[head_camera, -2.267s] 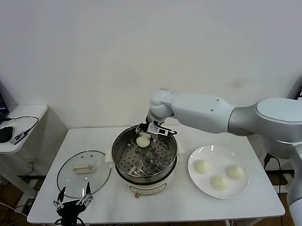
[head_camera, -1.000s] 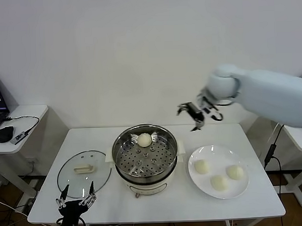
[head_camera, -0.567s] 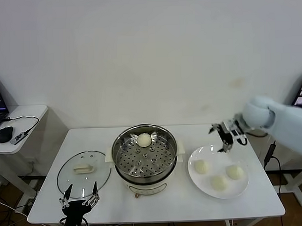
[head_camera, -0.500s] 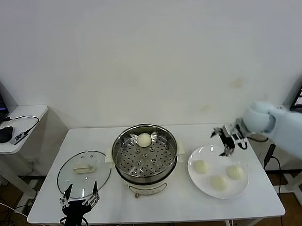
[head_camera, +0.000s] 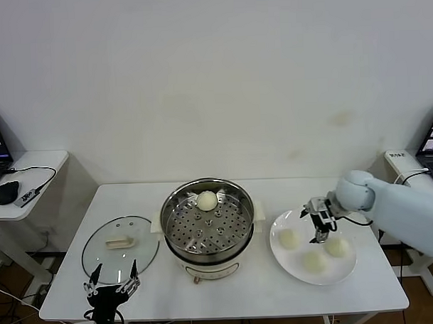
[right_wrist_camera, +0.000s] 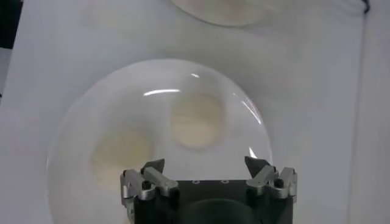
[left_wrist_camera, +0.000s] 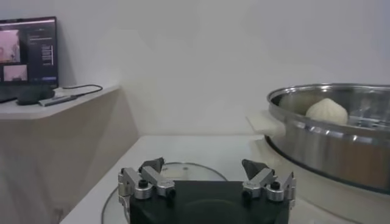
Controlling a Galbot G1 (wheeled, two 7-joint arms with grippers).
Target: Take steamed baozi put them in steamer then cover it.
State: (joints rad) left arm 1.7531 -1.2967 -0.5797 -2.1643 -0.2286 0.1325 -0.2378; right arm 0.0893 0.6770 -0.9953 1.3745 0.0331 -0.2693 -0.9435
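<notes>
The steel steamer stands mid-table with one baozi on its perforated tray, at the far side. Three baozi lie on the white plate to its right. My right gripper hangs open and empty just above the plate, between the buns. In the right wrist view two buns show beyond the fingers. The glass cover lies flat left of the steamer. My left gripper is parked open at the table's front left.
A side table with a mouse and cable stands to the left. The wall runs behind the table. In the left wrist view the steamer rim and the cover's edge are close ahead.
My right arm left one baozi in the steamer, swung right and came down over the plate, open and empty. The left gripper stayed in place.
</notes>
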